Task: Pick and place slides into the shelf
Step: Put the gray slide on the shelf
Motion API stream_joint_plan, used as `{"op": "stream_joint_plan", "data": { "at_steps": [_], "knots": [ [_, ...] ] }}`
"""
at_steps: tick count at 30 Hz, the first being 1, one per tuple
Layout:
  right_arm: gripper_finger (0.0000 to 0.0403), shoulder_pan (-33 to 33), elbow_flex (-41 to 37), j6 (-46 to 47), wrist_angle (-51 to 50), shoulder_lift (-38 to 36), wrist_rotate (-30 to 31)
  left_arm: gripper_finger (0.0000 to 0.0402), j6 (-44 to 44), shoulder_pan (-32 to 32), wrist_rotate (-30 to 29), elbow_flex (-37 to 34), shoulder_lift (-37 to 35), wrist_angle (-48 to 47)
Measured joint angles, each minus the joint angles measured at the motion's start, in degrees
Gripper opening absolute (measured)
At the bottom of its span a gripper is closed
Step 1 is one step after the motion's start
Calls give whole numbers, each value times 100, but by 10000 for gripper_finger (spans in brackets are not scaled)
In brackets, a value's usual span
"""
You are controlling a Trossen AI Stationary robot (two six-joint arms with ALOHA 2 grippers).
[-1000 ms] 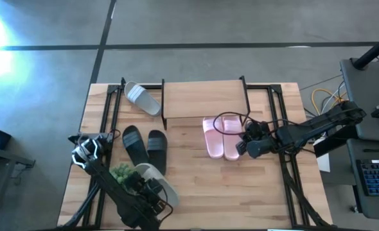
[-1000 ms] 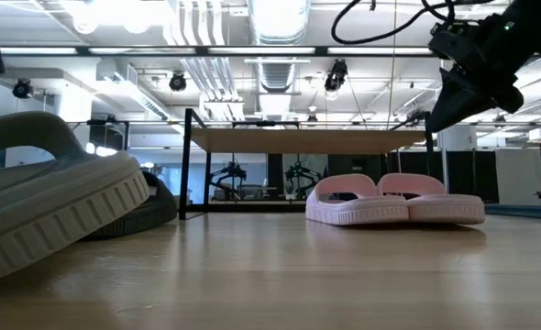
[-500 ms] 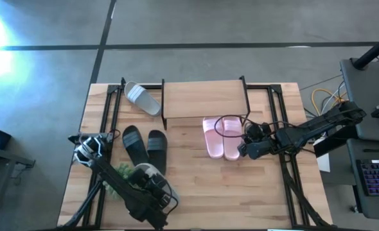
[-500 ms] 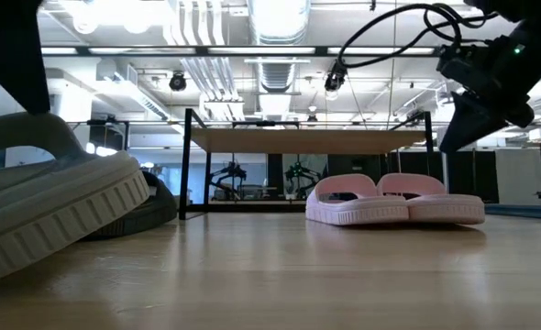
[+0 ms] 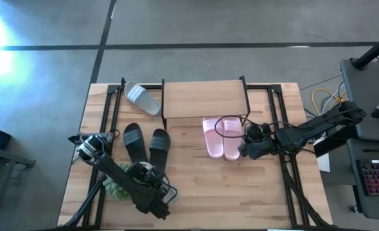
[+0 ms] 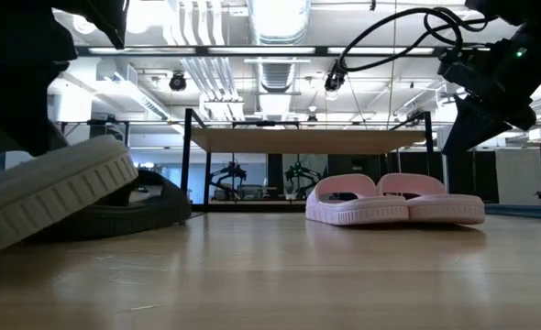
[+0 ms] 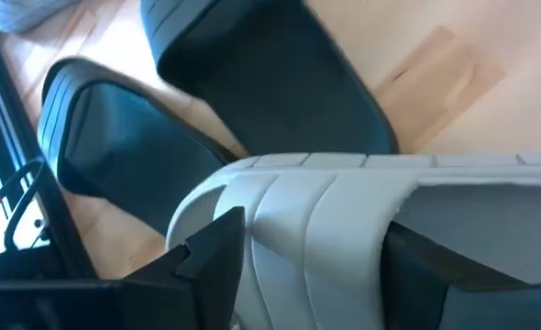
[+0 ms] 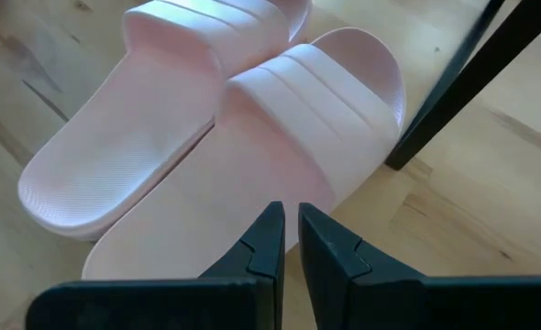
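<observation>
On the wooden table (image 5: 254, 192), the left gripper (image 7: 312, 247) gripped a grey slide (image 7: 362, 211) with jaws wide, to be carried next to the shelf (image 5: 203, 98), while the right gripper (image 8: 289, 240), almost shut and empty, waited over the pink slides (image 8: 252, 128).

My work surface is a light wooden table (image 5: 241, 186) with black rails along its sides. The shelf (image 5: 203, 98) stands on it at the far edge, board raised on thin black legs. Two pale pink slides (image 5: 220, 138) lie side by side, toes reaching under the shelf. One grey-white slide (image 5: 141, 98) lies beside the shelf. Two black slides (image 5: 144, 144) lie together toward my left side.
</observation>
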Motion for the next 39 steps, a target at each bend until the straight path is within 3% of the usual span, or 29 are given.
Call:
{"op": "stream_joint_plan", "data": {
  "at_steps": [12,16,20,25,29,35,39],
  "knots": [
    [28,-2,0,0,10,0,-2,18,26,48,262,27,-2,-57],
    [28,-1,0,87,13,0,-29,5,160,88,236,167,-75,-59],
    [28,0,22,151,28,0,-38,2,679,168,-291,510,-318,-179],
    [28,0,68,147,38,0,-38,1,2388,490,-1265,917,-745,-211],
    [28,0,74,252,36,0,-39,1,4317,1074,-1857,947,-1075,475],
    [28,0,81,565,40,-7,-51,0,7500,2031,-1710,732,-1195,2549],
    [28,0,81,745,49,-36,-62,0,8979,2483,-1357,716,-1038,3554]
  ]
}}
